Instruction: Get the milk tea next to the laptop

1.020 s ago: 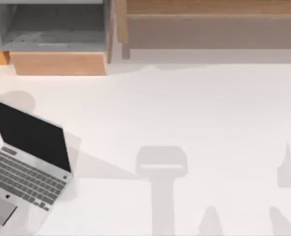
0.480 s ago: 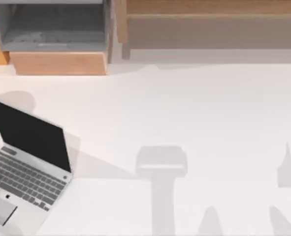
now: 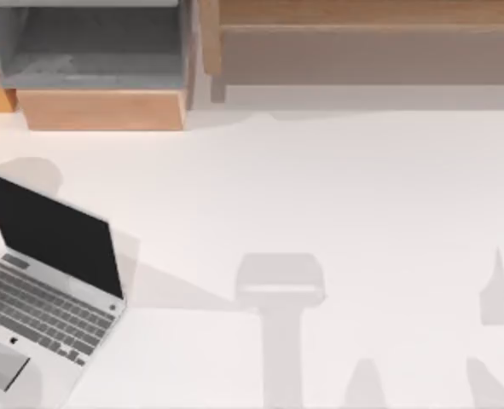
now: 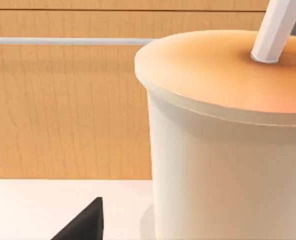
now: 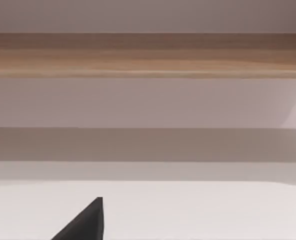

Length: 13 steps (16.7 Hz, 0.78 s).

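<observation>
The milk tea (image 4: pixel 223 160) stands on the white table, very close in the left wrist view: a pale cup with an orange-tan top and a white straw (image 4: pixel 275 27). A black part of my left gripper (image 4: pixel 82 225) shows just beside the cup's base. The laptop (image 3: pixel 47 281) sits open at the table's left front in the top view, black screen up, grey keys and pale trackpad toward the front edge. In the right wrist view a black part of my right gripper (image 5: pixel 82 222) hangs over bare table.
A wooden cabinet with an open grey compartment (image 3: pixel 89 51) stands at the back left, and a long wooden shelf (image 3: pixel 362 34) runs along the back right. A wooden panel (image 4: pixel 62 100) rises behind the cup. Arm shadows lie on the table's front.
</observation>
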Tool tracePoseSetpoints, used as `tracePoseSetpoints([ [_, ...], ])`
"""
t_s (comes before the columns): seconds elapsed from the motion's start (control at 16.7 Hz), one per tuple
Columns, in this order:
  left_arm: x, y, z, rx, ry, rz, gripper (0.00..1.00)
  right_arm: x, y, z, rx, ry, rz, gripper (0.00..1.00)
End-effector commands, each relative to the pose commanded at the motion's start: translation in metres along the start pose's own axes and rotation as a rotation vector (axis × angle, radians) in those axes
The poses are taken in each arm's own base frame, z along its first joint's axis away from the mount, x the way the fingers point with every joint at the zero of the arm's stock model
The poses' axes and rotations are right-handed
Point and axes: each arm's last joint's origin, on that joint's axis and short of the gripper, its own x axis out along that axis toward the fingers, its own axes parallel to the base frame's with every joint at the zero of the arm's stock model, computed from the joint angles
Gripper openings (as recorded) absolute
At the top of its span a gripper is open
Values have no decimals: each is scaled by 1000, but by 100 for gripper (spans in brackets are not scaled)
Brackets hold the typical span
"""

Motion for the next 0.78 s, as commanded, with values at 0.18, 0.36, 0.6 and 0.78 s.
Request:
tracePoseSetpoints([
  [0.18, 29, 0, 0, 0, 0, 0, 100, 0, 0, 0, 0, 0, 0, 100],
  [0.36, 51, -2, 0, 0, 0, 0, 100, 0, 0, 0, 0, 0, 0, 100],
  [0.6, 53, -2, 0, 0, 0, 0, 100, 0, 0, 0, 0, 0, 0, 100],
  [0.78, 53, -2, 0, 0, 0, 0, 77, 0, 0, 0, 0, 0, 0, 100],
])
